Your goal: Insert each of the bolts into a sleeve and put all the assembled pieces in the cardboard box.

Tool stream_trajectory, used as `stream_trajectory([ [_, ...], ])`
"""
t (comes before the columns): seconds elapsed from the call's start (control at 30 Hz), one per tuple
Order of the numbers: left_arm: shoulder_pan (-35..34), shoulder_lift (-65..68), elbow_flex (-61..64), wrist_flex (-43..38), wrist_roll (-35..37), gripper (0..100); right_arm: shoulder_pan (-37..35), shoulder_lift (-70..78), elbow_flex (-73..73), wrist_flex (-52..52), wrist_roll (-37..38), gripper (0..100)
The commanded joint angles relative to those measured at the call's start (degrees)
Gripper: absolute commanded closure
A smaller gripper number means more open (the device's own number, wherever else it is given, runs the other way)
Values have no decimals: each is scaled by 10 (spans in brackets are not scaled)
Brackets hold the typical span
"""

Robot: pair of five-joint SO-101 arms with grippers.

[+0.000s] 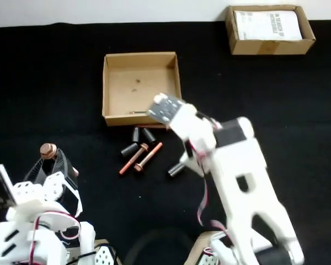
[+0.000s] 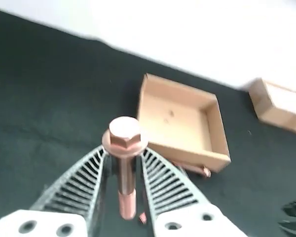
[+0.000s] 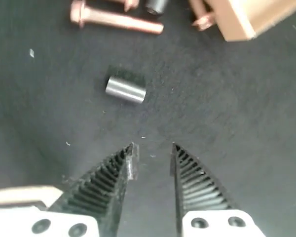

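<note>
My left gripper (image 2: 123, 158) is shut on a copper bolt (image 2: 122, 170), held upright with its hex head (image 1: 48, 149) on top, at the table's near left. The open cardboard box (image 1: 140, 88) lies at the centre back. Just in front of it lie two more copper bolts (image 1: 142, 157) and several dark sleeves (image 1: 135, 134). One sleeve (image 3: 126, 90) lies alone on its side a short way ahead of my right gripper (image 3: 153, 150), which is open and holds nothing. In the high view that sleeve (image 1: 176, 169) lies beside the right arm (image 1: 237, 165).
A second cardboard box (image 1: 270, 30) holding a printed sheet stands at the back right. A black cloth (image 1: 55, 83) covers the table. Another bolt (image 3: 202, 19) lies against the box corner (image 3: 246, 19).
</note>
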Motion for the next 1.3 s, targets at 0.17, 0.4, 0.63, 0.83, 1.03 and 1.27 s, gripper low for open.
stream_trajectory([
  [0.17, -52, -15, 88, -73, -1, 991, -66, 217, -235, 150, 238, 892],
  [0.4, -52, -15, 173, -160, -1, 991, -71, 327, -253, 153, 328, 893],
  [0.63, -52, -15, 269, -248, 2, 991, -71, 400, -255, 151, 346, 893],
  [0.83, -52, -15, 327, -307, -1, 991, -72, 425, -255, 120, 343, 883],
  [1.03, -52, -16, 353, -309, -1, 991, -90, 441, -255, 109, 347, 758],
  [1.27, -52, -16, 382, -309, -2, 991, -110, 482, -269, 103, 344, 758],
])
